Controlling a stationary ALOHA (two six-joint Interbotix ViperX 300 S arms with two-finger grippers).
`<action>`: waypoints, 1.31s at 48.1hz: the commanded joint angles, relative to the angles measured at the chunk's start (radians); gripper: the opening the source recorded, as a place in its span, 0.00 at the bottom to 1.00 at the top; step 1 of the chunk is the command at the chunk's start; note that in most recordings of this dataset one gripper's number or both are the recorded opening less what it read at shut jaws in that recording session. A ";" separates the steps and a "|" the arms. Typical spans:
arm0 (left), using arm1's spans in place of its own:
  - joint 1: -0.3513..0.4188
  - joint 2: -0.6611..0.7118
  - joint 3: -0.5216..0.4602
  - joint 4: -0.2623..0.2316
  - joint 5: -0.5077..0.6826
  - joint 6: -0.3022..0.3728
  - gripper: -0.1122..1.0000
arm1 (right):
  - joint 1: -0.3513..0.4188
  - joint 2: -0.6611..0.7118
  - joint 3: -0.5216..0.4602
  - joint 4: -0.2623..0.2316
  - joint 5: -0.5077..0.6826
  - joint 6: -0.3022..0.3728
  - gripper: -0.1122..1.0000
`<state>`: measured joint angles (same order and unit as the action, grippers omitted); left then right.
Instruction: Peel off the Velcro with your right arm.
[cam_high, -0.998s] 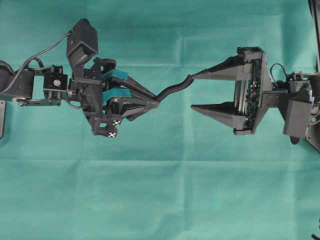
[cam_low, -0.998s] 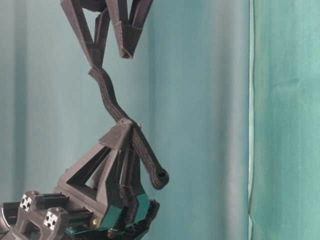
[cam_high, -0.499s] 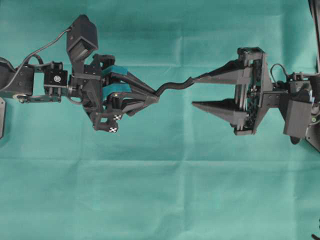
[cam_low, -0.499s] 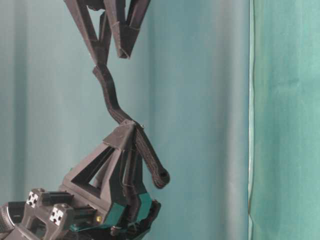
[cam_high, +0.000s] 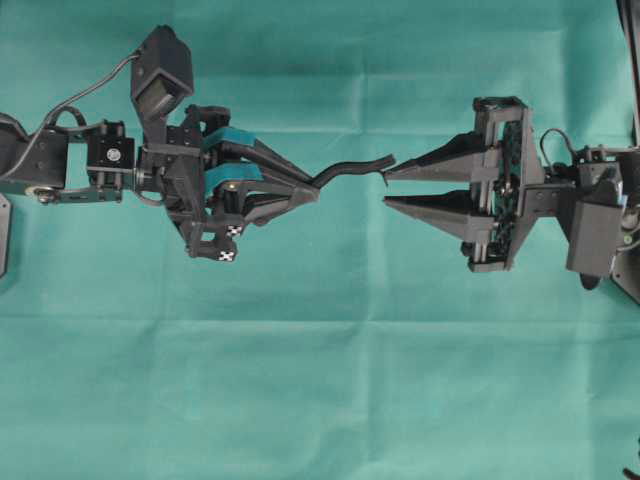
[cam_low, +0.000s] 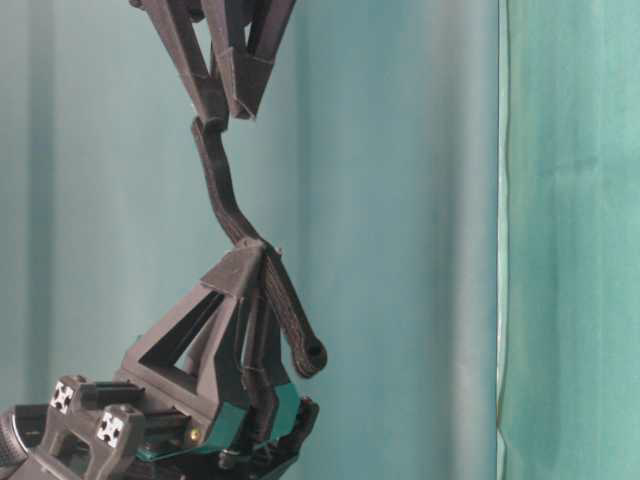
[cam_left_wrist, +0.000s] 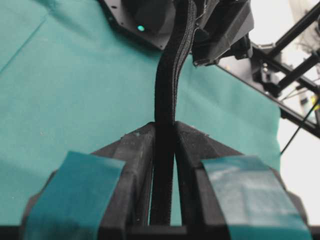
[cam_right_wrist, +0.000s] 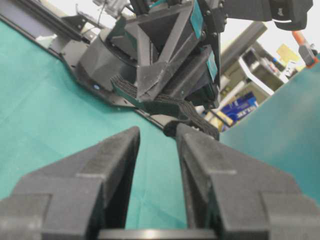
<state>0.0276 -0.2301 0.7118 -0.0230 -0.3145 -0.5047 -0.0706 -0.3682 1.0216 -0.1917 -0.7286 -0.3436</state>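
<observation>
Left gripper (cam_left_wrist: 162, 150) hides the Velcro's (cam_left_wrist: 172, 65) clamped stretch.

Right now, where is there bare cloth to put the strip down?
The cloth below both arms is bare across its width, as is the band above them. It is crowded mid-row, where the Velcro spans left end effector and right end effector.

Your backdrop: 1 teal cloth (cam_high: 320, 400) and a bright, cluttered room edge.

Under and around the left fingers (cam_left_wrist: 135, 165) you have that cloth, matte and evenly lit, with a long fold crease (cam_high: 300, 321) running straight across it in the overhead view. From table level, a pale vertical seam (cam_low: 502, 240) stands well to the right of the fingers. Past the left fingertips the cloth ends, and black frame bars (cam_left_wrist: 295, 27) cross a washed-out white glare. Beyond the right fingers (cam_right_wrist: 210, 165) you see a blue box (cam_right_wrist: 241, 106) among blurred clutter.
</observation>
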 joint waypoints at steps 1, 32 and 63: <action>0.003 -0.025 -0.011 -0.002 -0.011 -0.002 0.19 | 0.005 -0.005 -0.011 -0.002 -0.009 0.002 0.10; -0.003 -0.025 0.000 -0.002 -0.023 0.000 0.19 | -0.015 -0.005 -0.017 0.026 -0.015 0.002 0.10; -0.003 -0.021 0.005 -0.002 -0.037 0.002 0.19 | -0.026 -0.002 -0.032 0.032 -0.031 0.002 0.10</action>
<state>0.0261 -0.2301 0.7271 -0.0230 -0.3405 -0.5047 -0.0920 -0.3651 1.0109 -0.1657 -0.7501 -0.3436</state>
